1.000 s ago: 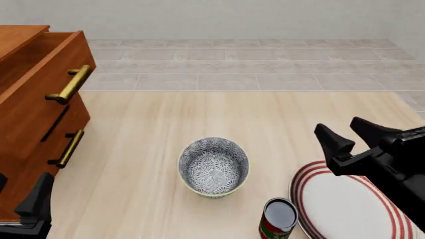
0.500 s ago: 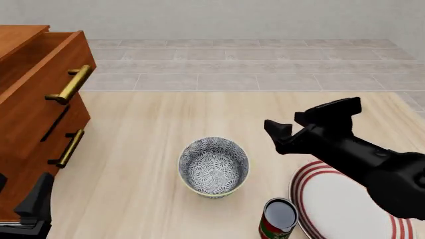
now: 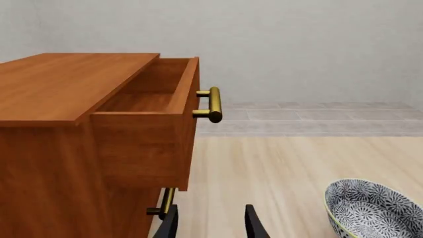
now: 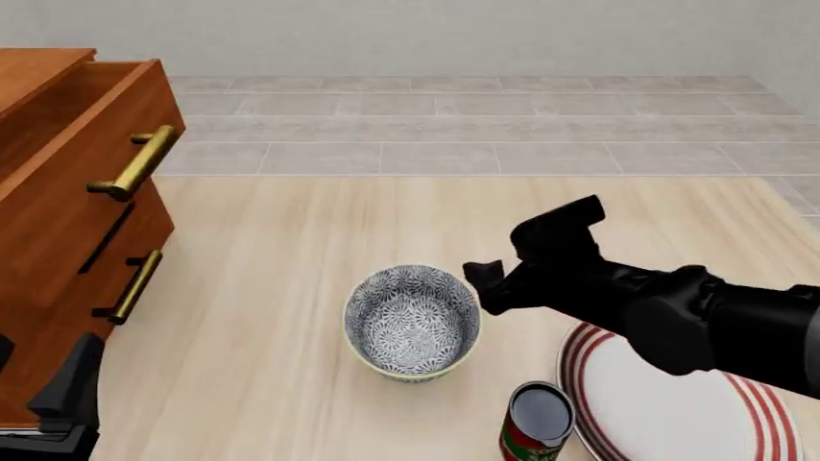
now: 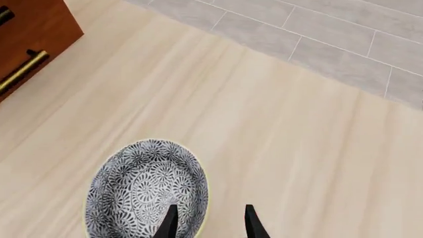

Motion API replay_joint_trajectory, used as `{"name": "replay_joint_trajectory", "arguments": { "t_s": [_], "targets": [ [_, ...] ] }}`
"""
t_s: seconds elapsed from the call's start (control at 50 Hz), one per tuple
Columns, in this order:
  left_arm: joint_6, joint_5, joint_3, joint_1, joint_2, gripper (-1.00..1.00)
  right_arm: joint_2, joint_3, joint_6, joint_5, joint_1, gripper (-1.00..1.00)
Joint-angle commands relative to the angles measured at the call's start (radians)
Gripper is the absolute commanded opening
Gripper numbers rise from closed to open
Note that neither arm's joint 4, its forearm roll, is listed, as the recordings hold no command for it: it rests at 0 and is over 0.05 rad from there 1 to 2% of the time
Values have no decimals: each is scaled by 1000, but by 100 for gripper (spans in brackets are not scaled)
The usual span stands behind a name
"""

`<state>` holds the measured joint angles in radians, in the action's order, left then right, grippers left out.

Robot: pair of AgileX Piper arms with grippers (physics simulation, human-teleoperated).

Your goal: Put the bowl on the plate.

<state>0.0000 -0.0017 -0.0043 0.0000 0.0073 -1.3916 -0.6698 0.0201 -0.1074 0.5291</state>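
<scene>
The bowl [image 4: 412, 322], grey-and-white floral inside with a pale rim, stands upright on the wooden table; it also shows in the left wrist view [image 3: 373, 208] and the right wrist view [image 5: 145, 191]. The plate [image 4: 666, 408], white with red rings, lies at the front right, partly under my right arm. My right gripper [image 4: 490, 285] is open at the bowl's right rim. In the right wrist view its fingertips [image 5: 170, 220] straddle that rim, one over the inside and one outside. My left gripper [image 4: 38, 375] is open at the front left, beside the cabinet, holding nothing [image 3: 210, 228].
A wooden cabinet [image 4: 77, 192] with brass handles fills the left side, its top drawer [image 3: 152, 94] pulled out. A small red can [image 4: 536, 423] stands between the bowl and the plate, close to the plate's left edge. Grey floor tiles lie beyond the table's far edge.
My right arm has swung left from above the plate to the bowl's right rim, its open fingers tilting down. The bowl, can, plate and left gripper have not moved.
</scene>
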Motion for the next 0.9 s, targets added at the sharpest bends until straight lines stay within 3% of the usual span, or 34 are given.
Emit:
{"name": "replay_joint_trajectory", "arguments": {
  "t_s": [0.02, 0.14, 0.28, 0.4, 0.9],
  "targets": [
    [0, 0, 0, 0, 0, 100, -78, -38, -24, 27, -15, 100],
    [0, 0, 0, 0, 0, 100, -120, -63, -58, 46, -34, 100],
    [0, 0, 0, 0, 0, 100, -161, -109, -39, 89, -38, 100],
    [0, 0, 0, 0, 0, 100, -191, -135, -68, 107, -43, 100],
    [0, 0, 0, 0, 0, 100, -277, -173, -26, 108, 3, 100]
  ]
}}
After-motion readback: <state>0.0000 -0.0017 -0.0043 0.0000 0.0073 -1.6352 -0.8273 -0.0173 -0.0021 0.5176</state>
